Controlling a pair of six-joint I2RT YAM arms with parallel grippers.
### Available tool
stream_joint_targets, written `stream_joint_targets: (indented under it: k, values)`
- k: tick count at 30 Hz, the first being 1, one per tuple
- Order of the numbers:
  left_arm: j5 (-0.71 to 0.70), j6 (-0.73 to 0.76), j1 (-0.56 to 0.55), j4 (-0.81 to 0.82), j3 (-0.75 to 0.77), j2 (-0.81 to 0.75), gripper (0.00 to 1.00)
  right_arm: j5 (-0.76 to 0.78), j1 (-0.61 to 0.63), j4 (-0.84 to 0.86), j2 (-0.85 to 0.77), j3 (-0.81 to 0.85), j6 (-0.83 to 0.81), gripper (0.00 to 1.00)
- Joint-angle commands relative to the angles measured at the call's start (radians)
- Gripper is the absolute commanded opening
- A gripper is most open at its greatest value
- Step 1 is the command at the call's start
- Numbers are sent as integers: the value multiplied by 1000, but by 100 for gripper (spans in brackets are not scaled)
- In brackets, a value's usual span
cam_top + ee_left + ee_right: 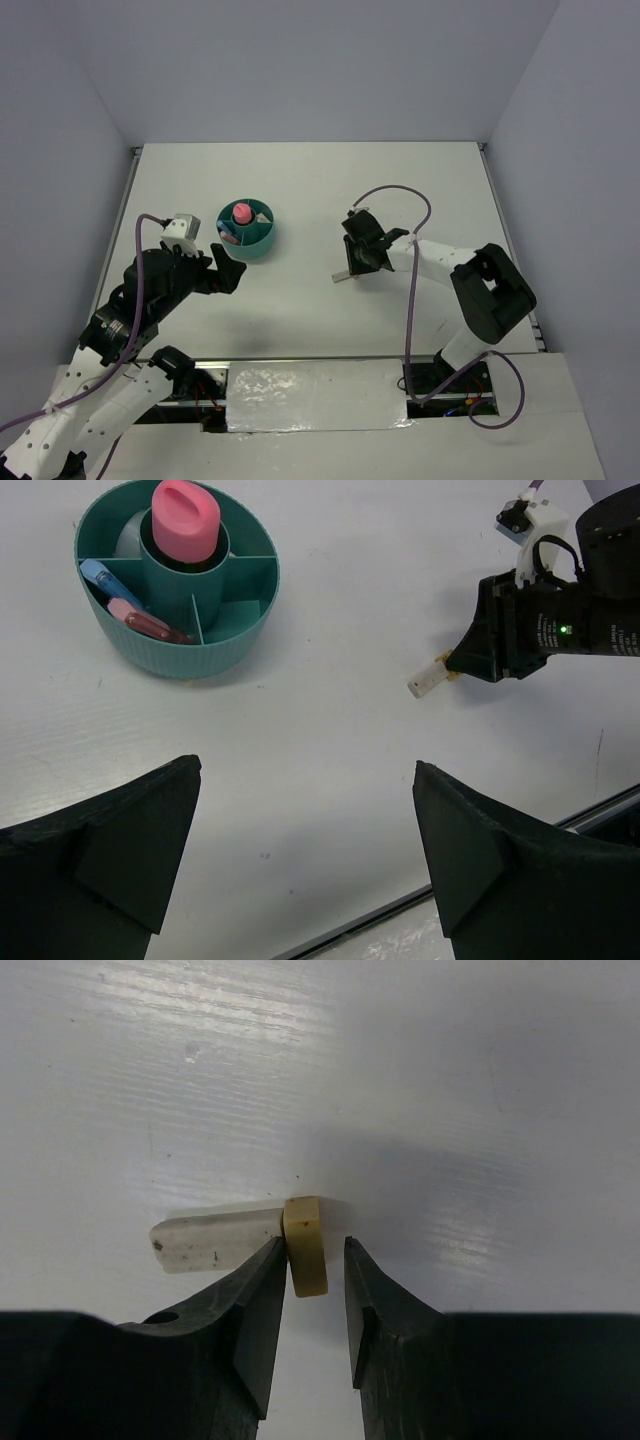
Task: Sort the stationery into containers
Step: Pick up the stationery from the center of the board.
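Two tools: right tool (pixel 313 1250) narrowly apart astride beige piece (pixel 304 1230); left tool (pixel 307 768) wide apart, well away.

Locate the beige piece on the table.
The beige piece lies on the table, right of centre in the top view, between the right arm's jaws, against a white block, well right of the organiser.

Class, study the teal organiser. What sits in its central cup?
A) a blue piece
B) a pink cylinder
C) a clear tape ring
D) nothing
B: the left wrist view shows the pink cylinder standing upright in the central cup of the teal organiser, while the blue piece lies in a ring compartment.
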Motion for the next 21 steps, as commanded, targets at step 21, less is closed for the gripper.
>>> stream_joint_targets:
  k: [21]
  values:
    - [-8, 15, -7, 32, 4, -18, 99, 62, 65, 94, -185, 40, 202, 0]
